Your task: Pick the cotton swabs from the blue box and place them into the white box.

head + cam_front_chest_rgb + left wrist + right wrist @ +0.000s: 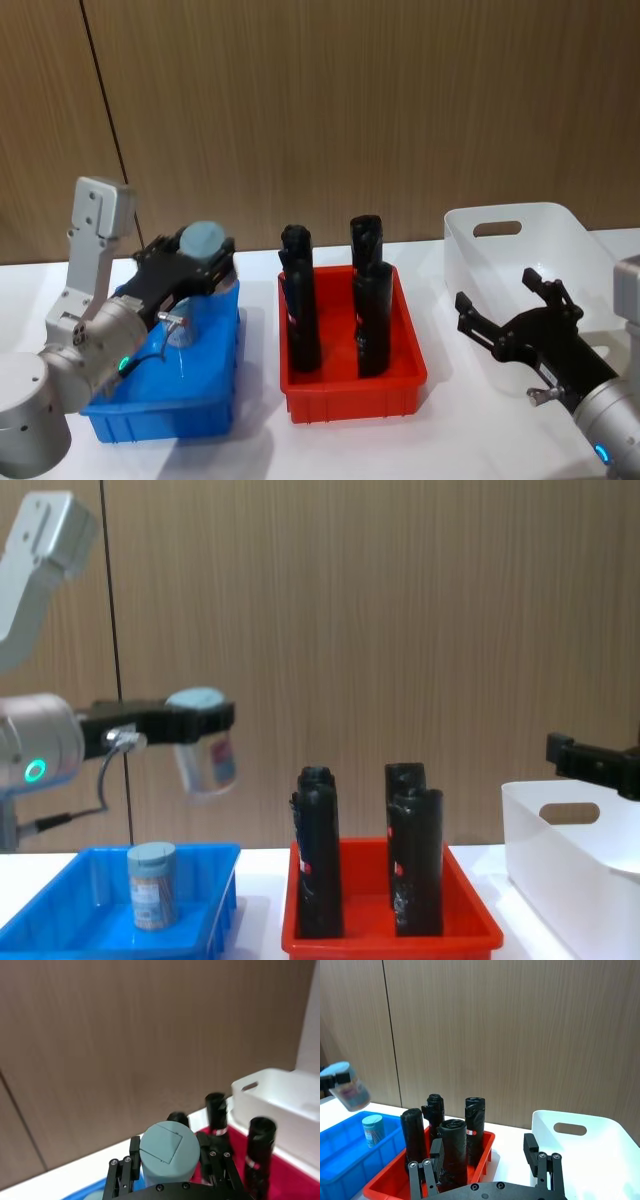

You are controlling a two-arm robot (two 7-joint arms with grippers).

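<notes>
Entry: my left gripper (197, 262) is gripping one cotton swab tub (206, 756) by its upper end, with the jaws closed against its sides just under the lid. I am holding it in the air above the far right part of the blue box (150, 415), well clear of the tray floor. From the chest view the tub is tilting slightly. Its pale grey-blue round lid is sitting uppermost between my fingers, and the clear body with the pink-blue label is hanging below them. The left wrist view is looking at the flat lid; I cannot make out the swab sticks inside. A second tub (152, 885) of the same kind is standing upright on the floor of the blue box, lid up, apart from the walls. The red tray (350, 395) is sitting just to the right of the blue box and is carrying four upright black cylinders (300, 300). The white box (560, 235) is standing to the right of the red tray, with its oval handle cut-out on the far wall. My right gripper (497, 288) is hovering by the near left side of the white box, jaws spread wide and gripping nothing.
</notes>
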